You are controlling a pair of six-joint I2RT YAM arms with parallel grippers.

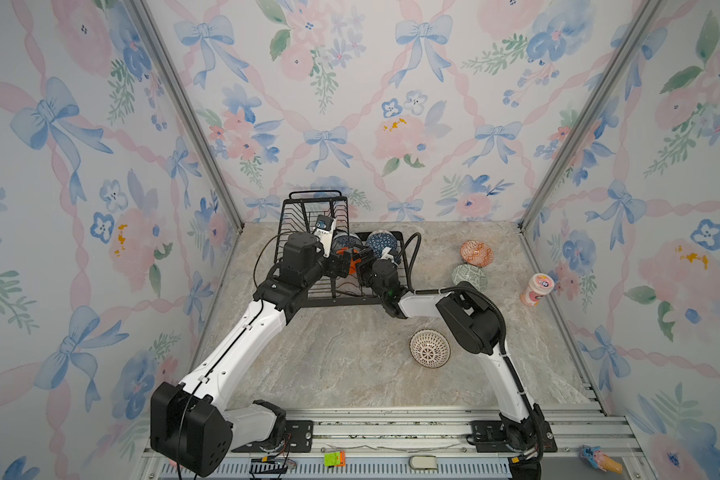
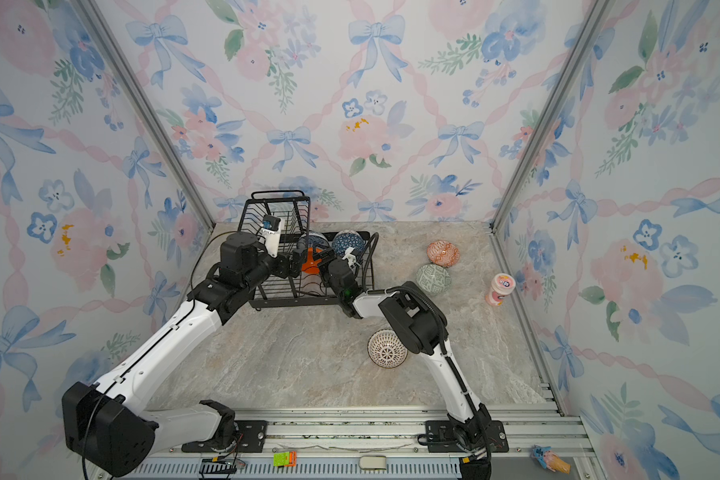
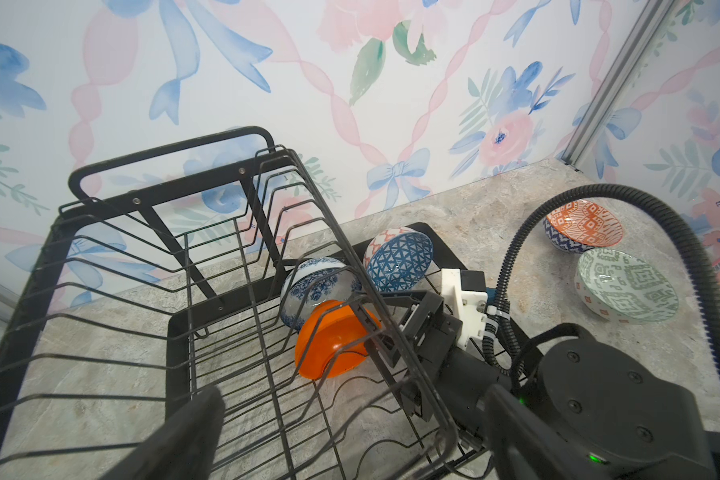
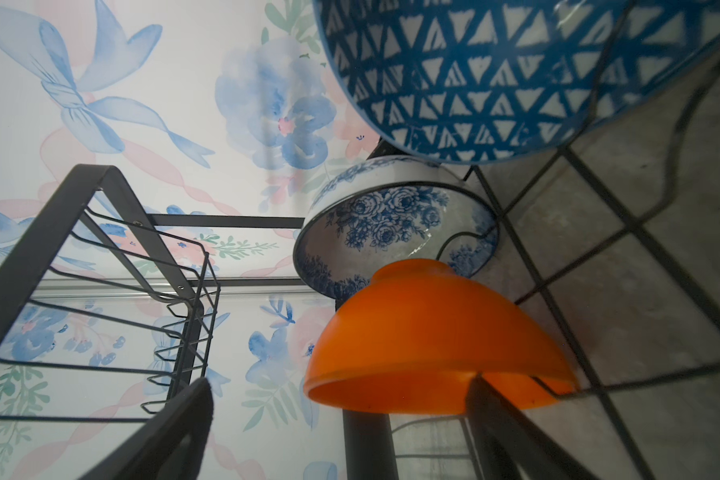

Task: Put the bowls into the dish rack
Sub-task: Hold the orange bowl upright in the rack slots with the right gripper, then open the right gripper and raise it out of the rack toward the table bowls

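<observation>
Resting tilted in the dish rack: orange bowl, beside the floral bowl. Both the right fingers, by its rim, and the left fingers stand open, gripping nothing.

Bright, even light; soft shadows, fisheye edges.

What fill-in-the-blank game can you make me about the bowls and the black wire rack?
1. The black wire dish rack holds ___ bowls.
2. The plain, unpatterned round bowl in the rack is ___.
3. The white round bowl with dark radial lines lies on the ___, not in the rack.
4. The tall cup near the pale green patterned bowl is ___.

Missing words: three, orange, table, pink.
</observation>
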